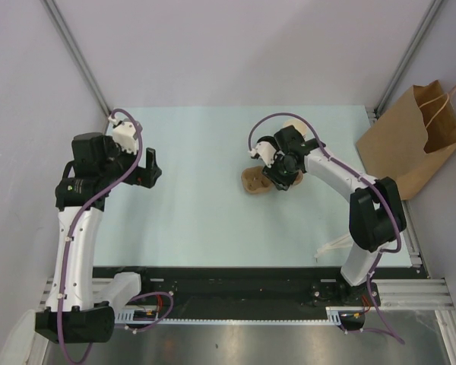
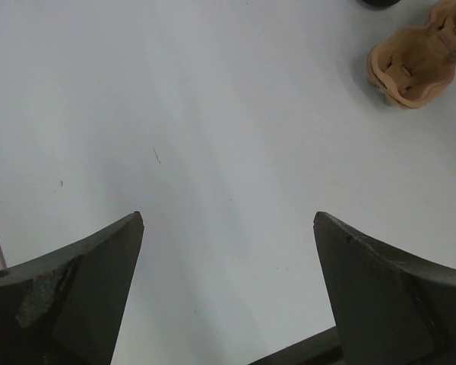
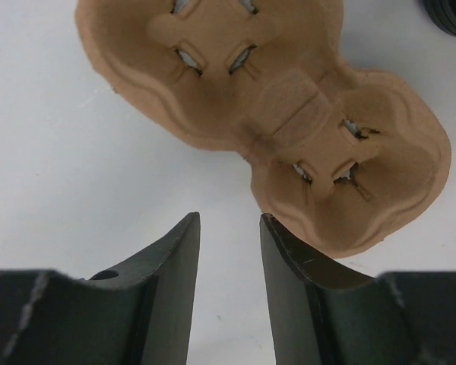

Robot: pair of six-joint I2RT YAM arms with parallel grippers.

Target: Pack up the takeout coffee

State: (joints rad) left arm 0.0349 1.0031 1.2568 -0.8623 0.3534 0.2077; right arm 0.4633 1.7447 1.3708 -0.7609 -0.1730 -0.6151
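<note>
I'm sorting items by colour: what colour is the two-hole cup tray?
The cup tray is plain tan-brown with no print. The right wrist view shows it best.

The cup tray [image 3: 289, 129] lies on the counter [image 3: 53, 190] just ahead of the right tool [image 3: 229, 220]; a lid [image 3: 452, 14] sits beyond the tray, to the tool's right.

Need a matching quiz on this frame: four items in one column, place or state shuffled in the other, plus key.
1. brown moulded-pulp two-hole cup tray
2. brown paper bag with string handles
3. left gripper
4. right gripper

A. fingers wide apart over bare table
B. both holes empty
C. fingers narrowly apart, next to the tray
D. at the table's far right corner

Pairs: 1-B, 2-D, 3-A, 4-C
</note>
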